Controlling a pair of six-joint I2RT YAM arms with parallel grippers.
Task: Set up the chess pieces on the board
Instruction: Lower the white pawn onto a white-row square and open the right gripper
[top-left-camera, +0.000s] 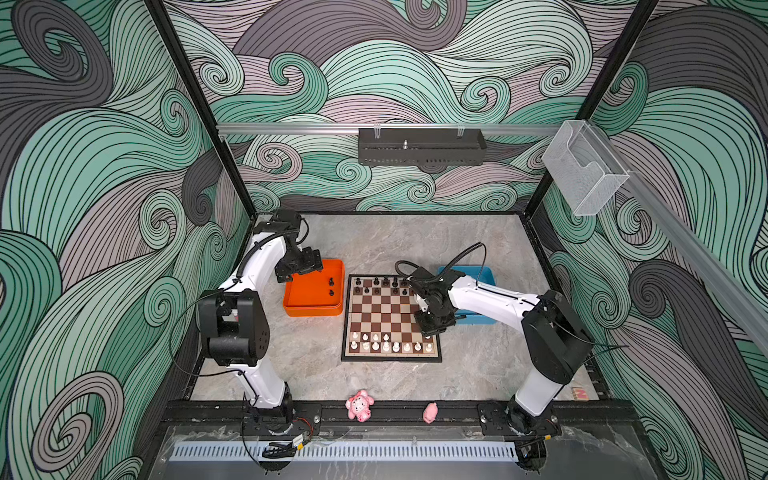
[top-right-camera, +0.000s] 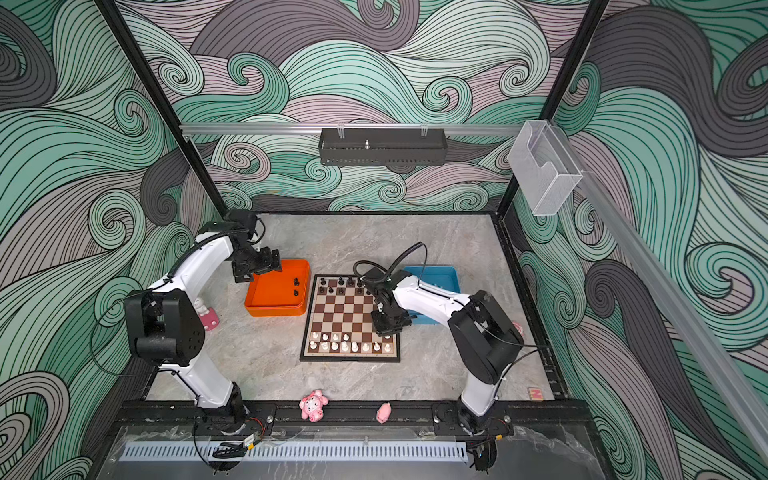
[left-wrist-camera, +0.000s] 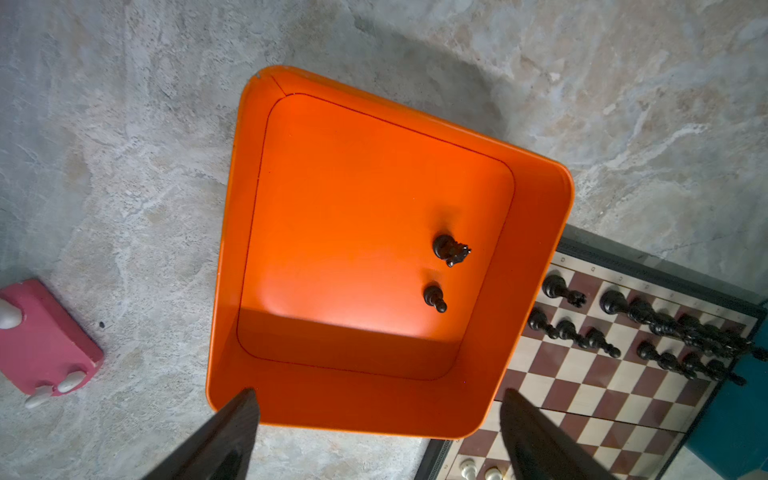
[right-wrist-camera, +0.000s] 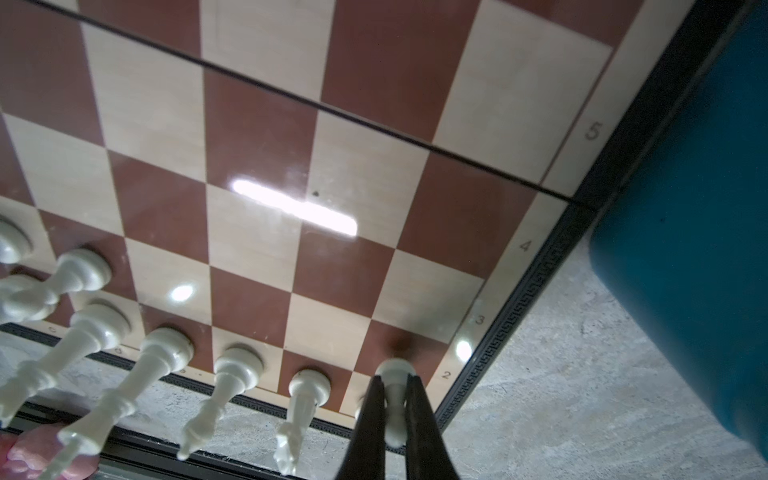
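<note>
Two hands: right hand (right-wrist-camera: 394, 380) clamps a white pawn (right-wrist-camera: 395, 368) (by the board (right-wrist-camera: 257, 137) edge); left hand (left-wrist-camera: 379, 392) gapes, empty.

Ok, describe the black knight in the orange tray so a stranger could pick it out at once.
Find the orange tray just left of the board in a top view. Two black pieces sit inside it, near the wall closest to the board. The knight is the bulkier one with a horse-head shape, farther from the white pieces than the small round-topped pawn.
</note>
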